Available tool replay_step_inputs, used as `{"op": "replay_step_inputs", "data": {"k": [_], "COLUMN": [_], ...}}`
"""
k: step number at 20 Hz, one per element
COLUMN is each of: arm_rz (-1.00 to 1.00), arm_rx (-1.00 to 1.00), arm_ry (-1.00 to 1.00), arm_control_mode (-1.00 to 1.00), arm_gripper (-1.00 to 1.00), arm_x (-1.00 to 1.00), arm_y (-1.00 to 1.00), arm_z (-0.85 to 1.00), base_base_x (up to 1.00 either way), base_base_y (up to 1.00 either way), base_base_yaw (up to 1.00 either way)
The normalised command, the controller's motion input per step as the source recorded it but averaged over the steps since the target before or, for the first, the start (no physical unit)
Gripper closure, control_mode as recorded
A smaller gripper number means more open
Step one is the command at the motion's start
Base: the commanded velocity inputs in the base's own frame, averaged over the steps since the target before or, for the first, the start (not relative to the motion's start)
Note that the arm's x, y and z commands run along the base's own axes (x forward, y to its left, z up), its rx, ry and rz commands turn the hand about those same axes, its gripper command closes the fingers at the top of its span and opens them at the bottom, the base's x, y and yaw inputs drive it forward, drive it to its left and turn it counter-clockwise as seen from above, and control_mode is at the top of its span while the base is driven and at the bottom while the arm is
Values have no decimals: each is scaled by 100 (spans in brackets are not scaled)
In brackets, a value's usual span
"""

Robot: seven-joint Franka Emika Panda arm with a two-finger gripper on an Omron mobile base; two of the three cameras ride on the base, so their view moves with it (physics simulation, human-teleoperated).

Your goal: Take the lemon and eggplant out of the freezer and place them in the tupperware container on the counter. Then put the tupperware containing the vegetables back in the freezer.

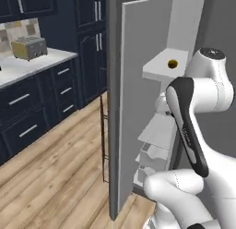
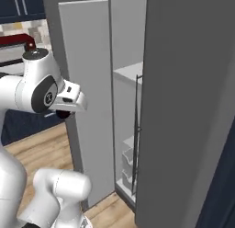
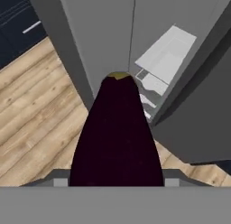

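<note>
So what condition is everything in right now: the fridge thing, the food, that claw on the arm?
freezer: door swung open, white shelves showing.
lemon: sitting on an upper freezer shelf, untouched.
eggplant: clamped in the gripper, lifted out in front of the open freezer.
gripper: closed around the eggplant, outside the freezer.
toaster: standing on the counter, not in use.

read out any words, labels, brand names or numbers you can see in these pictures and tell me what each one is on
No text can be read.
The robot arm's dark forearm panel carries faint marks, too blurred to read.
The round emblem on the arm's joint cap is a symbol, not legible lettering.
The freezer, eggplant and toaster bear no text.
</note>
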Motion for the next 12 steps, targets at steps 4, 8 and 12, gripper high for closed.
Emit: {"op": "replay_step_inputs", "data": {"k": [4,8,12], "arm_rz": [0,0,0], "arm_rx": [0,0,0], "arm_ry": [0,0,0], "arm_control_mode": [100,100,100], "arm_gripper": [100,100,100], "arm_x": [0,0,0], "arm_y": [0,0,0], "arm_z": [0,0,0], "base_base_x": [-37,-54,-55], "base_base_y": [-51,-32,-12], "base_base_yaw": [71,75,76]}}
